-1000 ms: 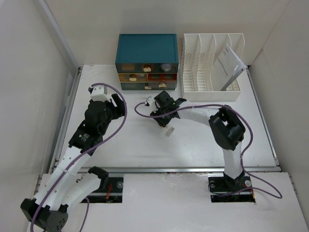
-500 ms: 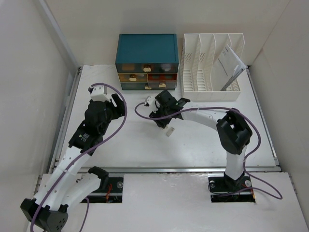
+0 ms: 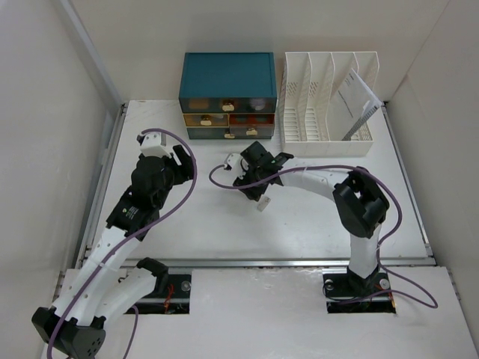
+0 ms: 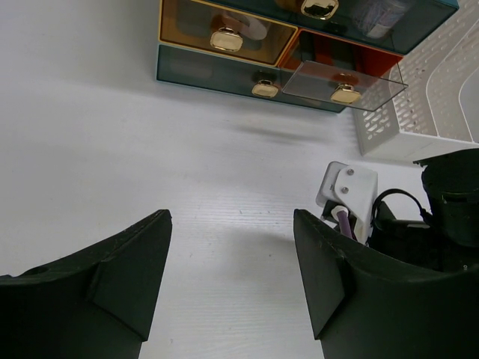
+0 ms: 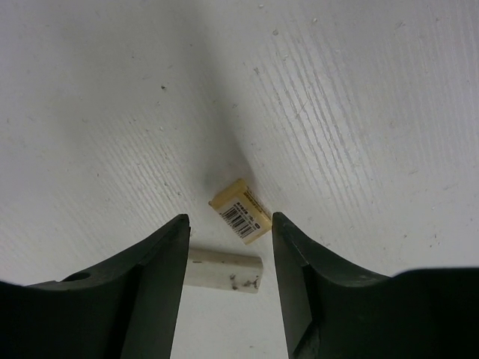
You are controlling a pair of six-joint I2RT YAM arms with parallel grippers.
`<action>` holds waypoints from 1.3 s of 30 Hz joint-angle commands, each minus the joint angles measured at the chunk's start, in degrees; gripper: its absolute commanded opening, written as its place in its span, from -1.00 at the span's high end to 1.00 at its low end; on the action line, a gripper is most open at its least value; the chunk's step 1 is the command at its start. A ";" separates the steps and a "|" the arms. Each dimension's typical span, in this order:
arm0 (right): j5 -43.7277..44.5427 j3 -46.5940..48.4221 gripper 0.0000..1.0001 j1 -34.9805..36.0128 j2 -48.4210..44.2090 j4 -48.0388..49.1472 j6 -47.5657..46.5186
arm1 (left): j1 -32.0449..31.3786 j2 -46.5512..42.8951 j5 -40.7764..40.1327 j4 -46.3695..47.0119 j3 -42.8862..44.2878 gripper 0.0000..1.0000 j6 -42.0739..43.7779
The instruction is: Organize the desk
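As viewed from the top camera, the desk [image 3: 217,232] filled the middle of the frame and lay directly beneath both grippers. Its metal rail ran along the lower edge.

The right gripper [image 3: 253,188] was positioned close above the desk surface at frame centre. In the right wrist view, its jaws stood partly open and pointed down at the white surface. A small tan block [image 5: 239,211] with a barcode label lay on the desk between the fingertips. Contact with either finger could not be confirmed. A short white stick [image 5: 224,269] lay just below the block in that frame, also between the fingers. Nothing was gripped. The right arm rose from its base at lower right to an elbow right of centre, and the forearm ran left to the wrist.

The left gripper [image 3: 182,158] hovered over the desk at centre left. In the left wrist view, its jaws stood well apart and empty, with bare desk between them. The left arm extended from the lower left corner upward and faced the teal drawer box [image 3: 228,75] at upper centre, where one clear drawer [image 4: 344,78] stood pulled out. A white file rack [image 3: 329,105] holding a paper sheet [image 3: 358,97] stood at upper right.
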 commanded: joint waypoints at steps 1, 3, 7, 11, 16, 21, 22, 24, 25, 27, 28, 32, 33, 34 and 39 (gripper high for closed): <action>-0.94 0.72 -0.08 0.55 0.53 -0.87 -2.09 | 0.08 -0.65 0.16 1.81 -0.39 -0.27 0.78; -1.82 0.72 -0.08 -0.06 1.14 -1.40 -3.67 | 0.08 -0.65 0.16 1.81 -0.39 -0.27 0.78; -3.40 1.33 -0.08 -0.68 1.85 -2.80 -6.13 | 0.08 -0.65 0.16 1.81 -0.39 -0.30 0.78; -4.64 1.34 -0.08 -1.20 2.99 -3.68 -8.06 | 0.08 -0.65 0.16 1.81 -0.39 -0.30 0.78; -3.50 1.95 -0.08 -1.20 4.13 -3.68 -8.68 | 0.08 -0.65 0.16 1.81 -0.39 -0.30 0.78; -2.97 3.00 -0.08 -1.20 5.36 -3.68 -8.68 | 0.08 -0.65 0.16 1.81 -0.39 -0.30 0.78; -2.97 3.01 -0.08 -1.20 5.36 -3.68 -8.68 | 0.08 -0.65 0.16 1.81 -0.39 -0.30 0.78; -2.36 3.01 -0.08 -1.20 5.36 -3.68 -8.68 | 0.08 -0.65 0.16 1.81 -0.39 -0.30 0.78; -2.35 3.53 -0.04 -1.20 5.89 -3.68 -8.68 | 0.08 -0.65 0.16 1.81 -0.39 -0.30 0.78; -2.35 3.53 0.01 -1.20 5.89 -3.16 -8.68 | 0.08 -0.65 0.16 1.81 -0.39 -0.30 0.78; -2.35 3.53 0.13 -1.20 5.89 -3.16 -8.08 | 0.08 -0.65 0.16 1.81 -0.39 -0.30 0.78; -0.95 3.53 0.57 -1.20 4.75 -1.75 -7.45 | 0.08 -0.65 0.68 1.81 -0.39 -0.30 0.78; -0.95 3.53 0.64 -1.20 4.23 -1.75 -7.45 | 0.08 -0.65 0.69 1.81 -0.39 -0.30 0.78; -0.34 3.53 0.73 -1.20 4.22 -1.75 -6.93 | 0.08 -0.65 0.69 1.81 -0.39 -0.30 0.78; 1.15 3.53 0.84 -1.20 2.29 -1.22 -6.93 | 0.08 -0.65 0.69 1.81 -0.39 -0.30 0.78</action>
